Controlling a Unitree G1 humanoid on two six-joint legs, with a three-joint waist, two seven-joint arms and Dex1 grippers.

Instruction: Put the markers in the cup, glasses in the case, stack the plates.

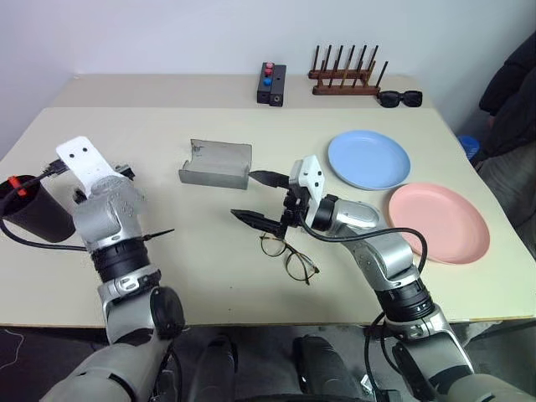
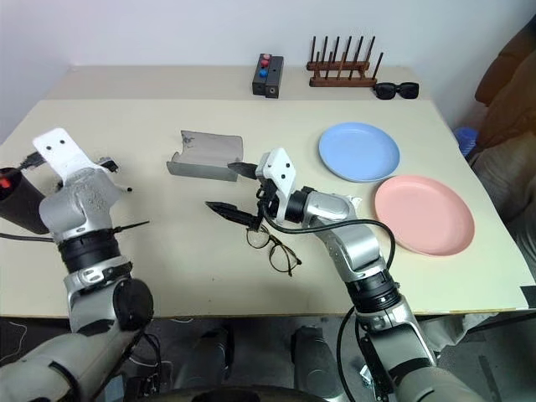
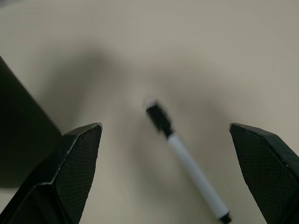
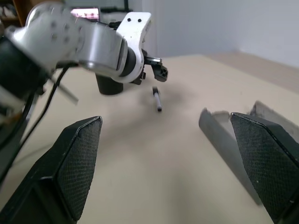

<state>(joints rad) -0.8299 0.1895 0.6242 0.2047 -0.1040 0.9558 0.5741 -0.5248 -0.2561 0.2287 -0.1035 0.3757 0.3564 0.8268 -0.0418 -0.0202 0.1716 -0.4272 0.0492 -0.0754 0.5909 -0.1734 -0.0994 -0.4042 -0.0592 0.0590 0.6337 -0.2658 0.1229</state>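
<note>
From the head camera's left eye, the beige tabletop (image 1: 209,276) carries the grey glasses case (image 1: 215,163) lying open near its middle, hinged lid raised, and nothing shows inside it from here. The wire-framed glasses (image 1: 288,256) lie toward the near edge, thin dark rims with clear roundish lenses, just below the right hand (image 1: 259,199), whose two black fingers are spread wide and hold nothing. The light blue plate (image 1: 368,159) sits toward the right edge, and the pink plate (image 1: 438,221) lies beside it nearer the front right corner; the two are side by side, not stacked. The black tapered cup (image 1: 33,208) stands upright at the left edge with a red-capped marker (image 1: 13,182) poking from its mouth. At the far edge stand a black box with red and blue buttons (image 1: 271,84), a wooden peg rack (image 1: 344,74) and thick black sunglasses (image 1: 399,98). The right eye shows the same layout. In the left wrist view, the left hand (image 3: 173,175) has its fingers splayed apart and empty over the white marker (image 3: 189,164), which lies flat on the tabletop between them, slim, white-bodied with black ends; a side of the cup shows dark at one edge. In the right wrist view, one of the right hand's fingers partly hides the open case at the right edge, and beyond the fingers the left hand hovers near the white marker lying beside the cup.
</note>
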